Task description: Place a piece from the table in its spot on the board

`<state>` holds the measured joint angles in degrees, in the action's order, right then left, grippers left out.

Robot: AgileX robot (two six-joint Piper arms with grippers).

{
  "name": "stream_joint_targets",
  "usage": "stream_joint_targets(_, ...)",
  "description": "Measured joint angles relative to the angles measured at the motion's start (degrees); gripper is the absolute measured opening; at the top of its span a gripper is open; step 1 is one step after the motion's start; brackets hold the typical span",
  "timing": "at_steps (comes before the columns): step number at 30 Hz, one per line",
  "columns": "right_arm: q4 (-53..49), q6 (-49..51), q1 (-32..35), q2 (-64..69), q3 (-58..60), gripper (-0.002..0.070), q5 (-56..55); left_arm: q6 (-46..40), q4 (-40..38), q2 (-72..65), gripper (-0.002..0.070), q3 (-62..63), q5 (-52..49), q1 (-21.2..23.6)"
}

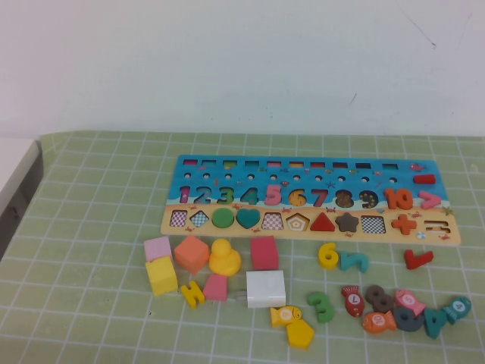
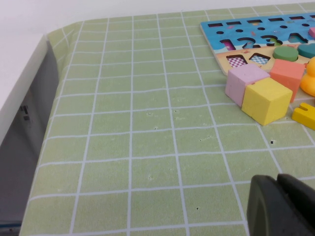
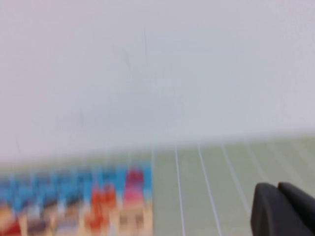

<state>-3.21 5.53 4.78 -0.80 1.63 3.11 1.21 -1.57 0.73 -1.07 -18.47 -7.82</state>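
Piece (image 1: 328,255) untouched by both shut grippers' fingers — (image 2: 283,206), (image 3: 281,210).

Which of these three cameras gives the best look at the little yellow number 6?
The high view: the yellow 6 lies in plain sight on the table just below the board. The left wrist view misses it; the right wrist view shows only the board's blurred end.

A plain white wall (image 1: 242,61) rises behind the table (image 1: 91,318), evenly lit, with a few faint scratch marks near its upper right. The table is covered in a pale green cloth ruled with a white grid. Past the table's left edge stands a white-topped grey unit (image 1: 14,189), its side in shadow.
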Motion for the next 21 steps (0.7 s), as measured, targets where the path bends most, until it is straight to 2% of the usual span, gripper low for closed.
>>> stream_joint_targets(7,0.09,0.00,0.00,0.00,0.00,-0.0003,-20.68,0.00,0.00,0.00,-0.0002,0.00,0.00,0.00)
stream_joint_targets(14,0.50,0.00,0.00,0.00,0.00,-0.0003,-31.69,0.00,0.00,0.00,-0.0002,0.00,0.00,0.00)
stream_joint_targets(17,1.37,0.79,0.00,0.00,-2.93,-0.0003,-27.47,0.00,0.00,0.00,-0.0002,0.00,0.00,0.00)
stream_joint_targets(21,1.53,0.92,0.00,0.78,-13.88,-0.0002,-12.35,0.00,0.00,0.00,-0.0002,0.00,0.00,0.00)
